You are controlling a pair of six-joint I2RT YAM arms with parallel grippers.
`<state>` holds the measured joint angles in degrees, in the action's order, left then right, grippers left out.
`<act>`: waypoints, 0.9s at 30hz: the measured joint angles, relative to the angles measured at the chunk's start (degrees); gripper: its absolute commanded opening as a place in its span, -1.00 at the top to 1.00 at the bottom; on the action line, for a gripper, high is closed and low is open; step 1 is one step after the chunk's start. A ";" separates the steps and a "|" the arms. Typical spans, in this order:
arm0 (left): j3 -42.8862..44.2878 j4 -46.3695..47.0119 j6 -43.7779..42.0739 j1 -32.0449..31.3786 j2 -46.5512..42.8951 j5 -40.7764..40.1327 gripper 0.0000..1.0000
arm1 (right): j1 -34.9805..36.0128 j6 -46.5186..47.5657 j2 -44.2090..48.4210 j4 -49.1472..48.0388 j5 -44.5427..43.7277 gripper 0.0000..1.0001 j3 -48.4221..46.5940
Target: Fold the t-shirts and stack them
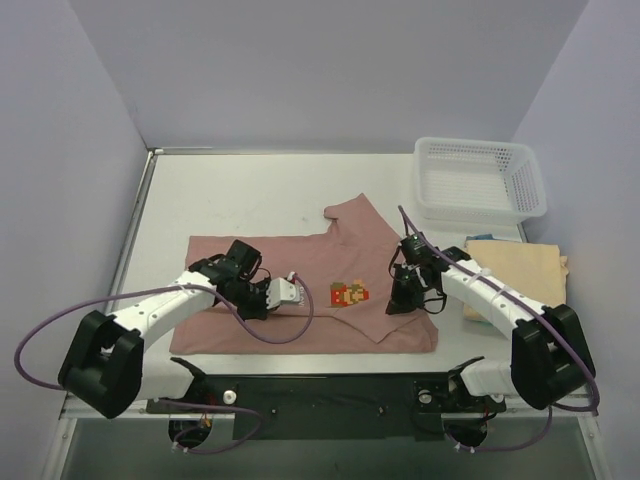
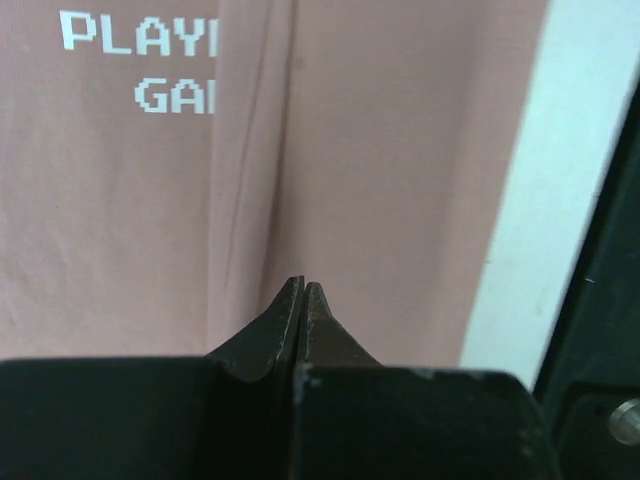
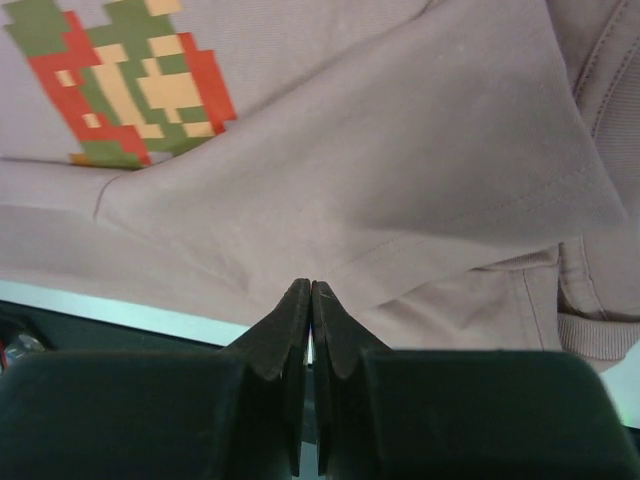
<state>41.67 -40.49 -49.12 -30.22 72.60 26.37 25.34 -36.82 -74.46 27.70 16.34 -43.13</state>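
The dusty pink-brown t-shirt point(image 1: 320, 325) lies spread flat on the table, chest up, with a pixel figure print point(image 1: 348, 293) at its middle. Its right sleeve point(image 3: 400, 170) is folded in over the body. The pale tan-yellow t-shirt point(image 1: 520, 265) lies folded at the right edge. My left gripper point(image 1: 265, 300) hangs over the pink shirt's left half, beside its white lettering point(image 2: 140, 60). Its jaws point(image 2: 303, 285) are shut with nothing between them. My right gripper point(image 1: 402, 302) is above the folded sleeve near the front hem, also shut and empty point(image 3: 311, 285).
A white mesh basket point(image 1: 470, 210) stands at the back right, just behind the tan shirt. The white table point(image 1: 250, 190) is walled in on three sides. A dark rail point(image 1: 320, 400) runs along the near edge between the arm bases.
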 measured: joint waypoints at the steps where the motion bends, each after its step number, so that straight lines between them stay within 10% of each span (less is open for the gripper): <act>1: -0.35 1.60 0.00 -0.02 1.33 -0.85 1.00 | 0.00 -0.09 -0.83 -0.44 0.00 1.00 0.33; 27: 6.19 5.51 -4.61 16.35 14.43 -2.82 1.00 | -2.86 5.05 -13.75 -0.02 -1.11 1.00 -1.88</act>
<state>47.86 -34.98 -53.74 -13.87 87.02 23.55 22.48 -31.77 -88.20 27.68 15.22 -45.01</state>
